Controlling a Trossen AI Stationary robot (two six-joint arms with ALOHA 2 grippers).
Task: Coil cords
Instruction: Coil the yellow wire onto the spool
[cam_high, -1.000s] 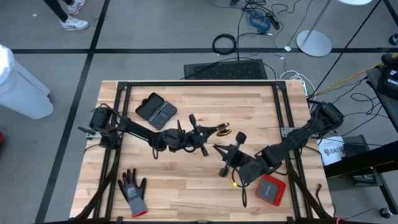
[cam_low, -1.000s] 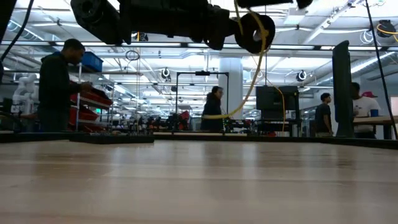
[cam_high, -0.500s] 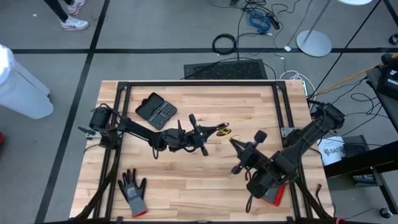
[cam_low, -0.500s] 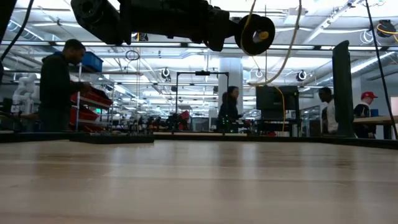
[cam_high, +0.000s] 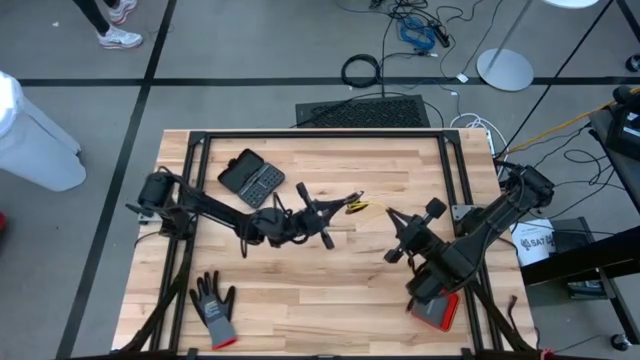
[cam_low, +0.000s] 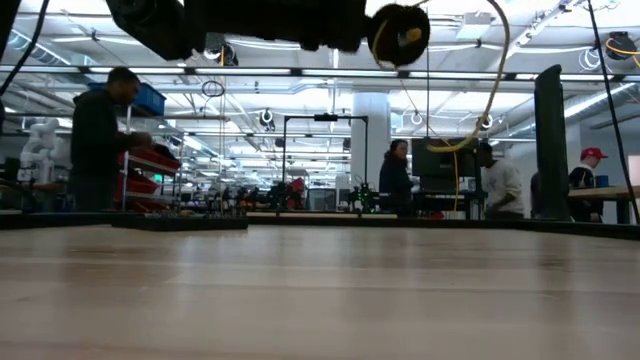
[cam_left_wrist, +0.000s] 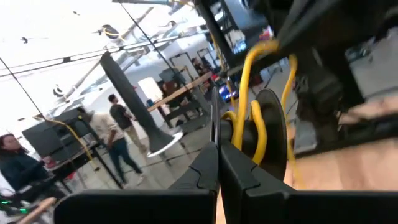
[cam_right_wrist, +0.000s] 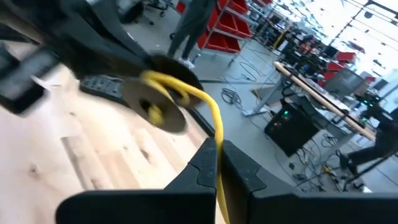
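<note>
The yellow cord (cam_high: 358, 206) hangs above the middle of the table, between my two grippers. Its small black round part (cam_left_wrist: 271, 142) sits right at my left gripper (cam_left_wrist: 217, 163), which reaches in from the table's left and is shut on the round part's rim. My right gripper (cam_right_wrist: 217, 163) comes from the table's right and is shut on a single strand. In the low view the round part (cam_low: 400, 34) is high above the tabletop, and the cord (cam_low: 492, 70) bows away from it in an arc. My left gripper pinches the rim of the black round part between its two fingers, right beside the cord's small yellow loops. The fingers come about level from the table's left. Loops and round part are lifted clear of the table. My right gripper pinches one strand of the cord (cam_right_wrist: 216, 144) between its two fingers, a short way from the round part (cam_right_wrist: 155, 102). The fingers come from the table's right, slanting slightly down. The strand bows slackly between the two grippers, clear of the table.
A black case (cam_high: 252, 176) lies at the far left of the table and a grey glove (cam_high: 213, 305) near the front left. A red box (cam_high: 437, 308) sits under my right arm. A thick black cable ring (cam_high: 360, 70) lies on the floor beyond the table.
My right gripper has moved toward the table's right edge and up, rolling its wrist, staying shut on the cord. The strand, which hung down below the round part, now arcs up and sideways away from it. The left gripper has stayed almost in place.
</note>
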